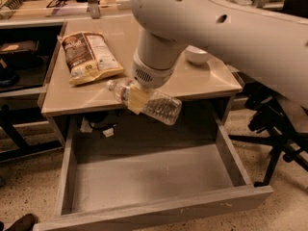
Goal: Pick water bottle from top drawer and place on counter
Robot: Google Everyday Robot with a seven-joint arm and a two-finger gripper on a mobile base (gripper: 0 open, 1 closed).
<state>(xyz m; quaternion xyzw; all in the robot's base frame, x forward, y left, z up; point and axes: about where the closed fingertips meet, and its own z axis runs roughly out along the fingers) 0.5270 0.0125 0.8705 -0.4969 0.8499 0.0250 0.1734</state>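
My gripper [136, 99] hangs below the big white arm and is shut on the water bottle [159, 107], a clear crinkled bottle with a white cap [110, 85]. The bottle lies nearly level, cap to the left, held at the front edge of the beige counter [67, 97] and well above the open top drawer [154, 177]. The drawer's flat grey bottom shows nothing in it.
A brown and yellow snack bag [89, 57] lies on the counter's left half. A white bowl [197, 56] sits at its right, partly behind the arm. Cluttered benches stand behind and to the left. A black chair base [274, 138] stands right of the drawer.
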